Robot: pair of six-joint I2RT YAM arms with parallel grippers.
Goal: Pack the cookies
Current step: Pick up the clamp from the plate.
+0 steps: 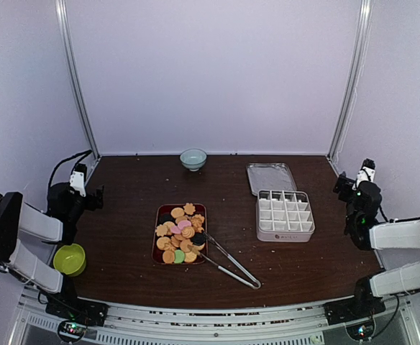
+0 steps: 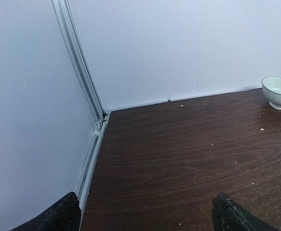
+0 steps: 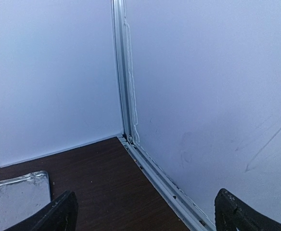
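The cookies (image 1: 180, 231), mostly golden-orange with a few dark, pink and green ones, lie heaped on a dark red tray (image 1: 157, 246) in the middle of the table. A white box with a grid of compartments (image 1: 285, 215) stands to their right, its clear lid (image 1: 270, 177) lying behind it. Metal tongs (image 1: 228, 261) lie by the tray's front right corner. My left gripper (image 1: 80, 183) is open and empty at the far left edge. My right gripper (image 1: 357, 182) is open and empty at the far right edge. Both wrist views show wide-apart fingertips over bare table.
A pale blue bowl (image 1: 193, 159) stands at the back centre, also in the left wrist view (image 2: 278, 92). A lime green bowl (image 1: 70, 259) sits at the front left beside the left arm. White walls enclose the table on three sides.
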